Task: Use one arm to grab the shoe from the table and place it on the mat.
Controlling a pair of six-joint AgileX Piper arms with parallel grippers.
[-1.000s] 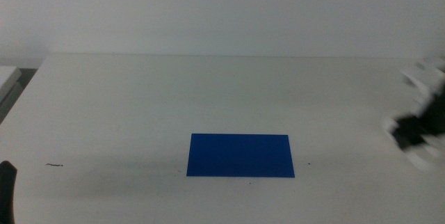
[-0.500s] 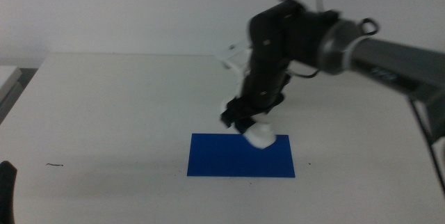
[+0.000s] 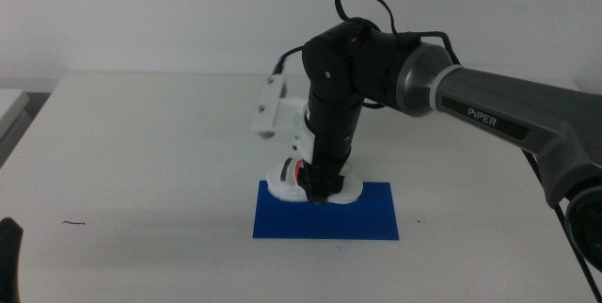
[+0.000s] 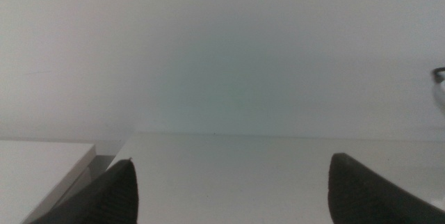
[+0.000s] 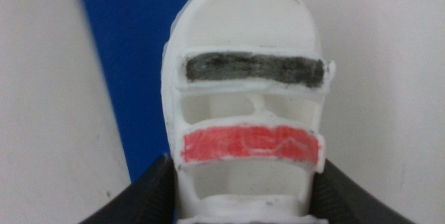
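Note:
The black and grey arm (image 3: 451, 87) reaches in from the right. Its right gripper (image 3: 315, 190) points down and is shut on the shoe (image 3: 283, 178), a white sandal with black and red straps. The shoe sits low over the far edge of the blue mat (image 3: 329, 216); I cannot tell whether it touches. In the right wrist view the jaws grip both sides of the shoe (image 5: 247, 78), with the mat (image 5: 128, 64) under it and one long side past the mat's edge. The left gripper (image 3: 7, 256) waits at the bottom left, open and empty (image 4: 236, 203).
The white table (image 3: 141, 134) spreads around the mat. A small dark mark (image 3: 73, 222) lies near the front left. Another white surface (image 3: 11, 103) stands beyond the table's left edge.
The right arm came in from the right edge carrying the shoe, swung over the mat and lowered it to the mat's far edge. The left gripper has not moved.

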